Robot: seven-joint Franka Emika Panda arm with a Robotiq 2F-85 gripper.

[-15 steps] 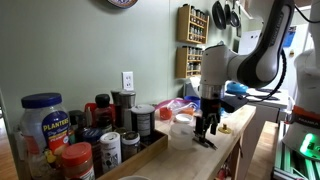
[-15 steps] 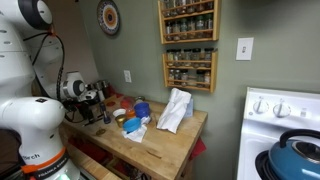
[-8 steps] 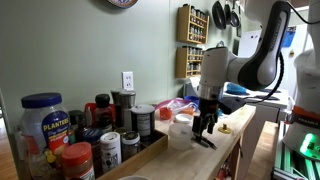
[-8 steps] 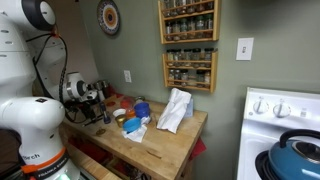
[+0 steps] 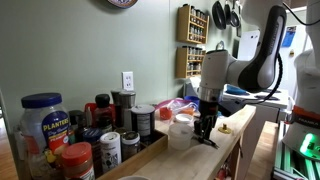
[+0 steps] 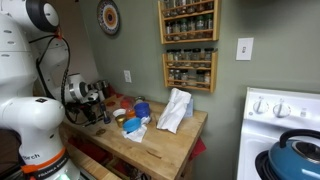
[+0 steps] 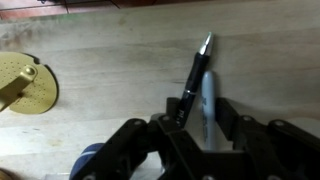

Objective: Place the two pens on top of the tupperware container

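Note:
In the wrist view two slim pens lie side by side on the pale wooden tabletop, one dark (image 7: 200,62) and one greyer (image 7: 207,95). My gripper (image 7: 200,112) is down over their near ends, a black finger (image 7: 176,108) at each outer side, and it is still closing on both. The pens still rest on the wood. In an exterior view the gripper (image 5: 205,133) stands upright at the table, just beside the whitish tupperware container (image 5: 180,131). The pens are barely visible there under the fingers.
A brass-coloured round object (image 7: 25,85) lies on the wood to one side of the pens. A blue-lidded Planters jar (image 5: 45,120) and spice jars (image 5: 110,146) crowd one end of the table. A white bag (image 6: 175,110) stands on the butcher-block top, near the stove (image 6: 285,125).
The jaws stood wide over the pens before and have drawn in towards them. The arm has hardly moved.

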